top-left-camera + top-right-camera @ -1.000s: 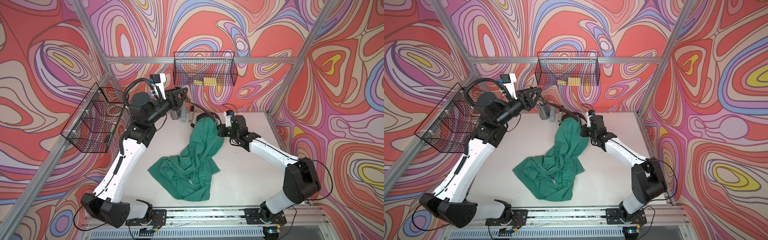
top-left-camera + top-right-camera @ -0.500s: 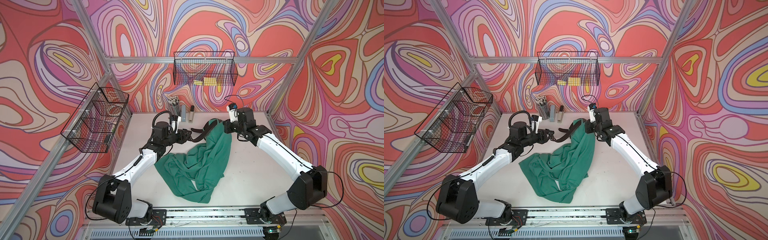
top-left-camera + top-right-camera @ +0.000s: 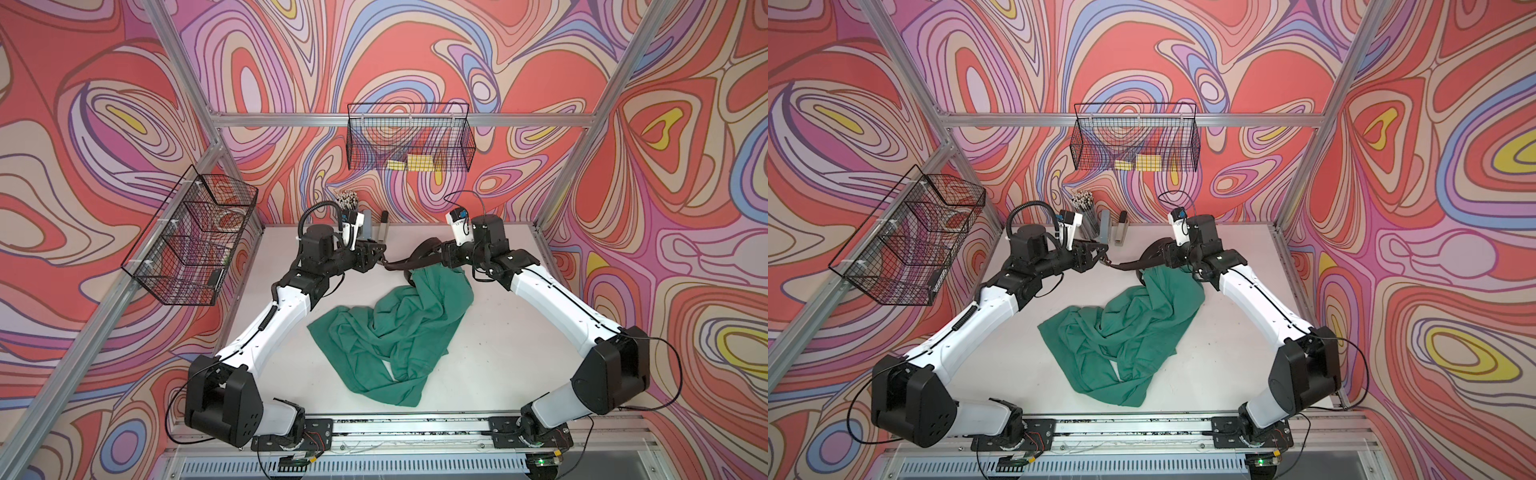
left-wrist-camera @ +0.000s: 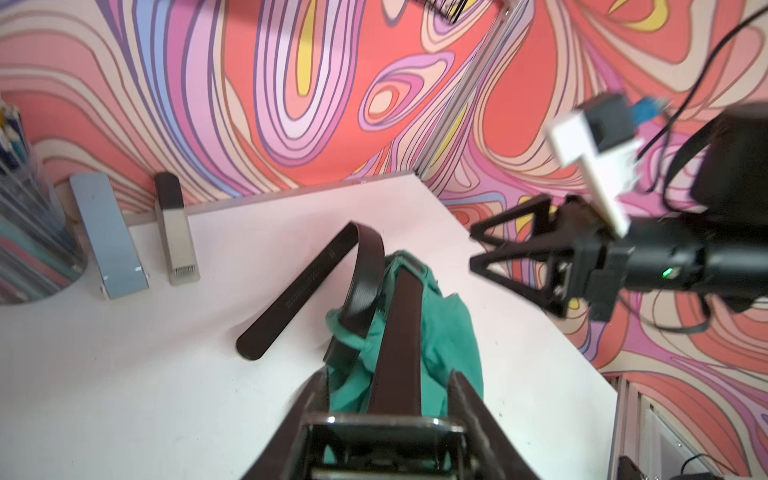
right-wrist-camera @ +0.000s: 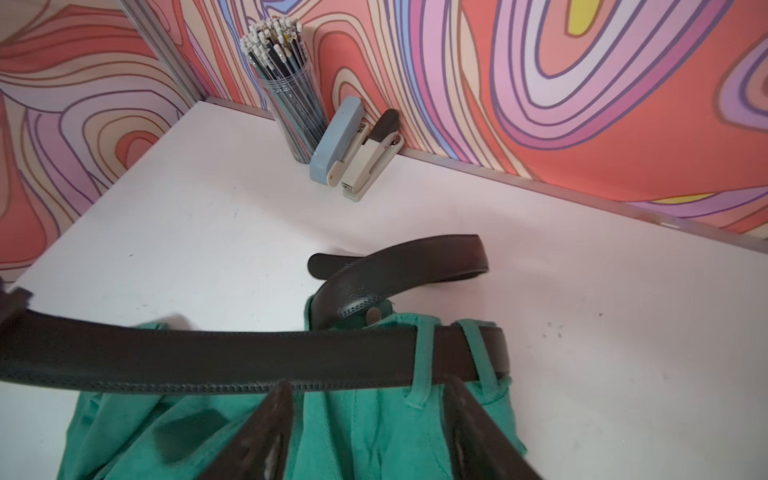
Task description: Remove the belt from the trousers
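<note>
Working over my white table (image 5: 187, 216)
My left gripper (image 4: 388, 378) is gripping the belt (image 5: 249, 357) by its buckle; my right gripper (image 4: 476, 249) is hanging wide open just above the trousers (image 3: 399, 328), swirly walls (image 3: 374, 62) surrounding both.

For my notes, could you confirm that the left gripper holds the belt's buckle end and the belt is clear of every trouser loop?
No: the right wrist view shows the belt threaded through two loops of the trousers. The left gripper part is right.
</note>
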Motion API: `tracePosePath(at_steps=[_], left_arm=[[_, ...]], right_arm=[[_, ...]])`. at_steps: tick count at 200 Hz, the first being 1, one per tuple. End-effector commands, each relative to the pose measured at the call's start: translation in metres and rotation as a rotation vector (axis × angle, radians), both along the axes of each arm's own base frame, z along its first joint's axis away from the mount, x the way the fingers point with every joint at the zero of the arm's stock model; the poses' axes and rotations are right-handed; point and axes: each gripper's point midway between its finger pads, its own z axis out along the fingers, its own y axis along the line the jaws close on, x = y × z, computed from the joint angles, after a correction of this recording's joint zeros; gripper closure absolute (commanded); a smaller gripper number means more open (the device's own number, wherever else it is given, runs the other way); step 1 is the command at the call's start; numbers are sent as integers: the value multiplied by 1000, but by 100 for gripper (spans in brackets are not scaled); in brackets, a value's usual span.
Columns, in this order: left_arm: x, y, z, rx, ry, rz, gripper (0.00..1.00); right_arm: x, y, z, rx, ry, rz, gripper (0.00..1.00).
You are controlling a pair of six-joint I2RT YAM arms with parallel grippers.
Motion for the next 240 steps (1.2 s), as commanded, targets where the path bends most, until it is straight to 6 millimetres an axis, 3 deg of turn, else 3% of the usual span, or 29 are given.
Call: tracePosePath(at_steps=[1, 38, 77, 98, 128, 148, 162, 181, 205, 223, 240], left_arm=[[-2, 1, 46, -87, -25, 4, 100], [-9, 2, 100, -172, -76, 5, 100], [-19, 5, 138, -229, -109, -1, 100], [-26, 8, 158, -264, -135, 5, 100], [-39, 23, 194, -304, -210, 36, 100], [-43, 46, 207, -339, -232, 84, 100], [-38, 59, 191, -319, -200, 118, 100], [-28, 65, 141, -248, -120, 129, 100], [-19, 61, 54, -98, -18, 104, 77], [-16, 63, -2, -10, 43, 105, 44], [-15, 66, -40, 83, 78, 106, 36]], right_arm=[[-5, 19, 4, 39, -47, 85, 33], [-4, 29, -15, -49, -90, 99, 31], [7, 34, -12, -72, -152, 107, 30], [12, 33, -27, -98, -128, 99, 30], [32, 10, -57, -194, -94, -41, 42], [37, 1, -55, -176, -100, -83, 57], [37, -3, -41, -144, -133, -108, 79], [37, -5, -15, -108, -178, -113, 100], [37, -4, 14, -113, -195, -95, 100], [38, -4, 27, -140, -181, -87, 100], [37, -4, 36, -159, -170, -77, 100]])
